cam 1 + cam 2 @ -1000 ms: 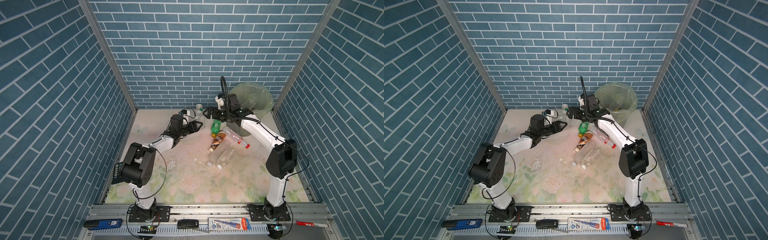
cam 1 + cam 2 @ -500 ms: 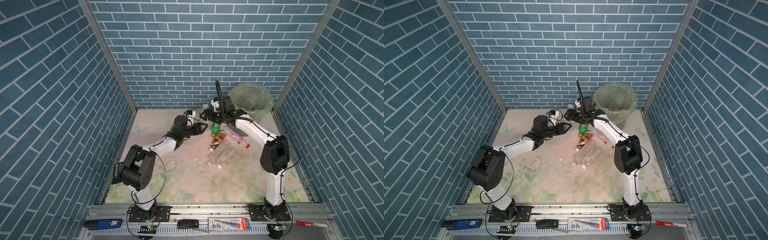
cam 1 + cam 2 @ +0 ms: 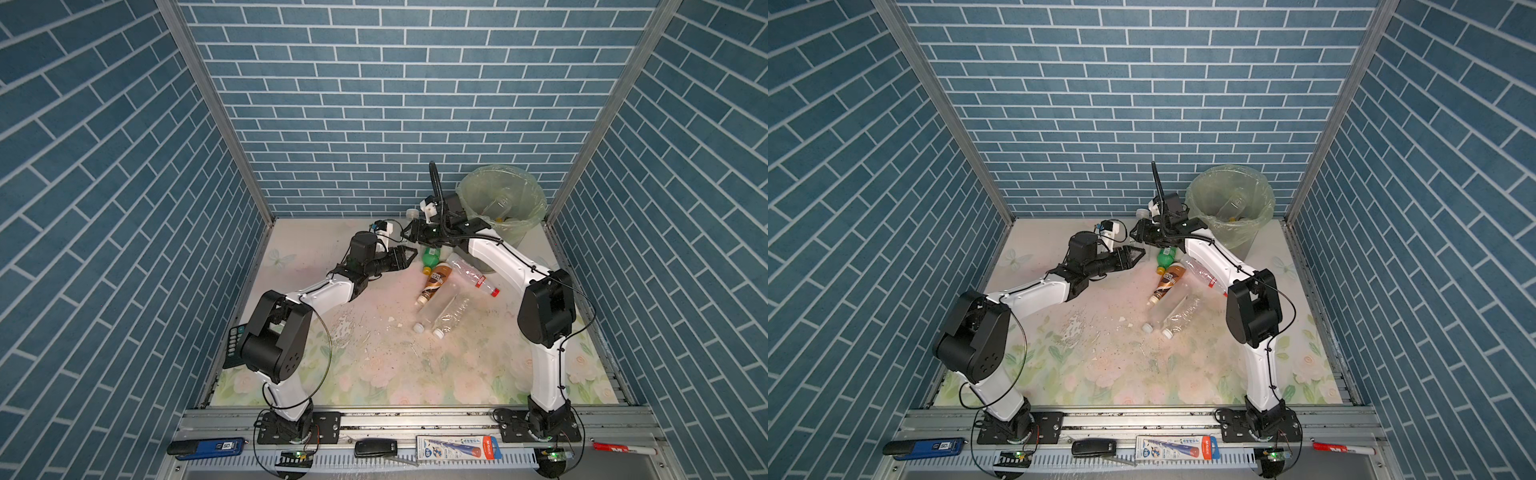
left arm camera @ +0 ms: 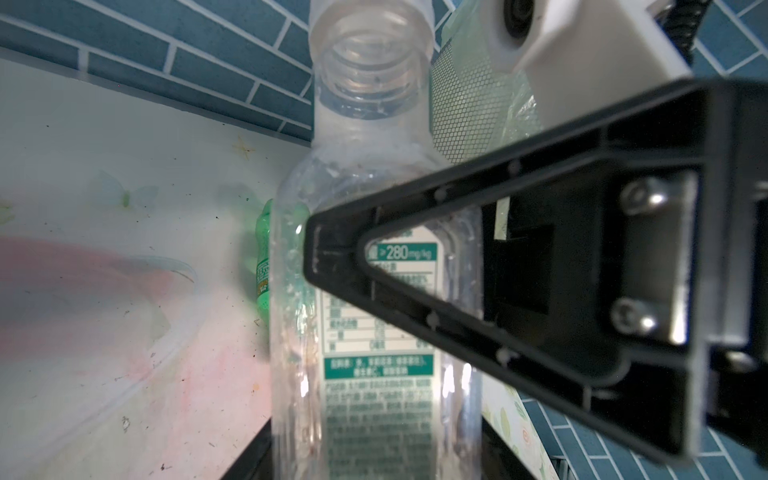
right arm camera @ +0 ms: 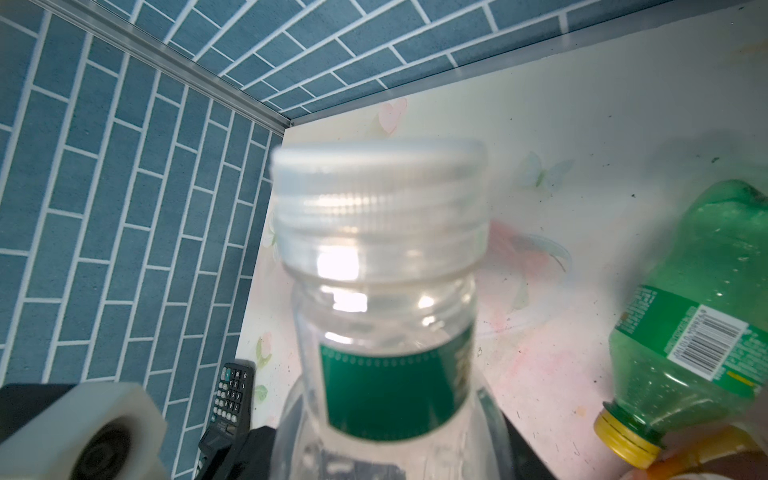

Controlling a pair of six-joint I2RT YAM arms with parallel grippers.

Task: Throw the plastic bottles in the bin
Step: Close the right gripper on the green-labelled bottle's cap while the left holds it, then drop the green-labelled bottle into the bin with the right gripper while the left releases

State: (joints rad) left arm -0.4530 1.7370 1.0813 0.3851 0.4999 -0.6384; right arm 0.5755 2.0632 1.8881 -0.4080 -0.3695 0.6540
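Now, clear bottle (image 4: pixel 374 395) between fingers (image 4: pixel 332 257) of right hand (image 3: pixel 408 237)

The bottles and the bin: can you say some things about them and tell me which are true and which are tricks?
1. The bin has a pale green bag inside. True.
2. The green bottle stands upright. False: it lies on its side on the table.
3. The brown bottle is in the bin. False: it lies on the table, next to the green bottle.
4. The clear bottle with the dark green label has its cap on. True.
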